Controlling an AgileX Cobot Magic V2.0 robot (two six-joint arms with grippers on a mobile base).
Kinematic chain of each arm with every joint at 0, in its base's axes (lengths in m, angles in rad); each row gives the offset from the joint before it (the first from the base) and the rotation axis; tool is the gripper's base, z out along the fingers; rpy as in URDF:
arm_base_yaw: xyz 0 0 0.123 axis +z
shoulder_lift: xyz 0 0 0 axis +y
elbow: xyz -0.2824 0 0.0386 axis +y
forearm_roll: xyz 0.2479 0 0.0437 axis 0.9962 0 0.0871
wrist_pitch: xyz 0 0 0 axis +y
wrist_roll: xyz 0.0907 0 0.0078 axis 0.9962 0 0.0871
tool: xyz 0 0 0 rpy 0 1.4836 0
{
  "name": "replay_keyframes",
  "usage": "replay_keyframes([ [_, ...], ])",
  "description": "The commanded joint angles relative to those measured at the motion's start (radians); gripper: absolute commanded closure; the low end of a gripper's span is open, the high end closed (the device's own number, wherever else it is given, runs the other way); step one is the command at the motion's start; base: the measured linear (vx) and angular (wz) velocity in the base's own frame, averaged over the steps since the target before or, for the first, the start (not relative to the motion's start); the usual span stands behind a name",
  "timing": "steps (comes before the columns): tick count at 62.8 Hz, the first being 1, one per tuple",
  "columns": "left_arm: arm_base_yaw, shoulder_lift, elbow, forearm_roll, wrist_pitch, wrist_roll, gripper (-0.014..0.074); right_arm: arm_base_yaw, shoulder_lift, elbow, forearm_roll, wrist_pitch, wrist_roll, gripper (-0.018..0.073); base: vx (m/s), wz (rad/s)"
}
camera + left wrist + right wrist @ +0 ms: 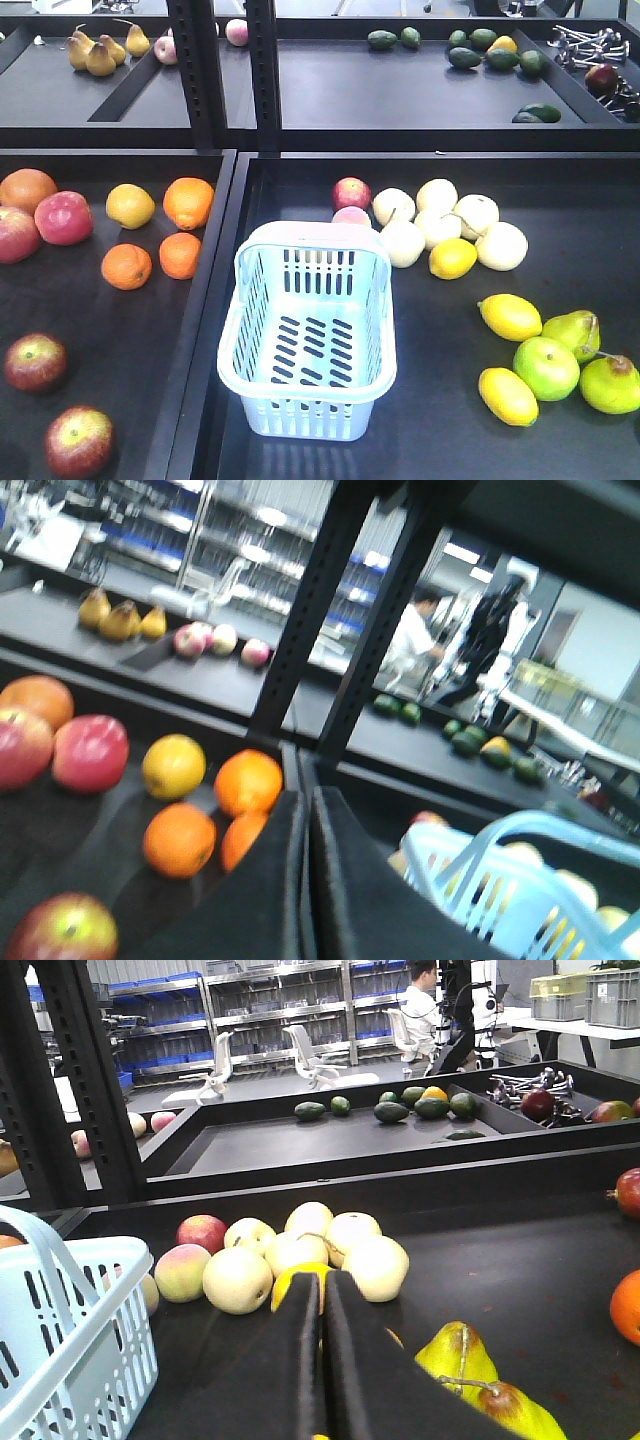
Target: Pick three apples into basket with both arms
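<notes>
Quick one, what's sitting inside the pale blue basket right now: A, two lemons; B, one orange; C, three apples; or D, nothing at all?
D: the front view shows the basket with its slotted floor bare, while the dark red apples lie outside it.
</notes>
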Motion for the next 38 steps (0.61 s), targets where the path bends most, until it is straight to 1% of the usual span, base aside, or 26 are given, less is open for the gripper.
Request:
replay_keyframes([
  [1,0.0,-0.014,0.009,-0.009,-0.106,-0.023,0.0603,-0.005,-0.013,0.011,-0.011,-0.074,-0.002,0.0564,0.0,0.0],
  [8,0.0,-0.014,0.003,-0.011,-0.147,-0.066,0.0603,-0.005,-0.013,0.011,-0.011,-0.074,-0.002,0.0564,0.0,0.0],
  [12,0.0,-0.014,-0.001,-0.019,-0.155,-0.119,0.0603,-0.005,-0.013,0.011,-0.011,-0.074,-0.002,0.0564,0.0,0.0],
  [22,0.0,-0.014,-0.001,-0.087,-0.206,-0.293,0.0603,-0.005,-0.013,0.011,-0.011,-0.074,-0.002,0.0564,0.0,0.0],
  [29,0.0,-0.014,-0.002,-0.086,-0.272,-0.389,0.0603,-0.005,-0.013,0.011,-0.011,-0.074,-0.002,0.0564,0.0,0.0],
  [33,0.0,-0.014,-0.018,-0.079,-0.302,-0.422,0.0603,-0.005,-0.013,0.011,-0.011,-0.074,-0.002,0.0564,0.0,0.0],
  [38,0.0,-0.014,-0.061,-0.048,-0.301,-0.441,0.0603,-0.005,-0.013,0.011,-0.011,-0.074,-0.002,0.0564,0.0,0.0],
])
